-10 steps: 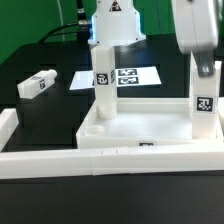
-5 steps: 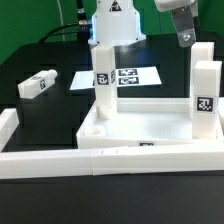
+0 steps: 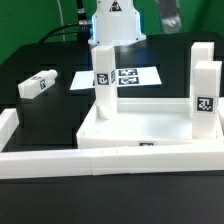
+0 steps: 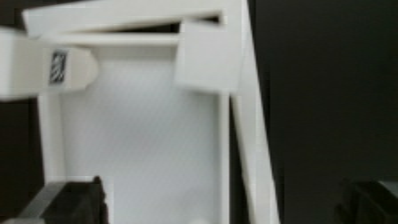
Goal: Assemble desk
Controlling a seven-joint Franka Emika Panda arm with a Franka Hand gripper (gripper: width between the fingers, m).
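The white desk top lies on the black table with its rim up. Three white legs stand upright in its corner sockets: one at the back on the exterior view's left, two on the right. A fourth leg lies loose on the table at the left. My gripper is high above the desk top, partly out of frame and touching nothing. In the wrist view its dark fingertips stand wide apart around the gripper's middle, open and empty, over the desk top far below.
The marker board lies flat behind the desk top. Long white border rails run along the front and the exterior view's left. The robot's white base stands at the back.
My gripper has risen from a right-hand leg and drifted up and left, almost out of the exterior view. The leg stays standing in its socket.
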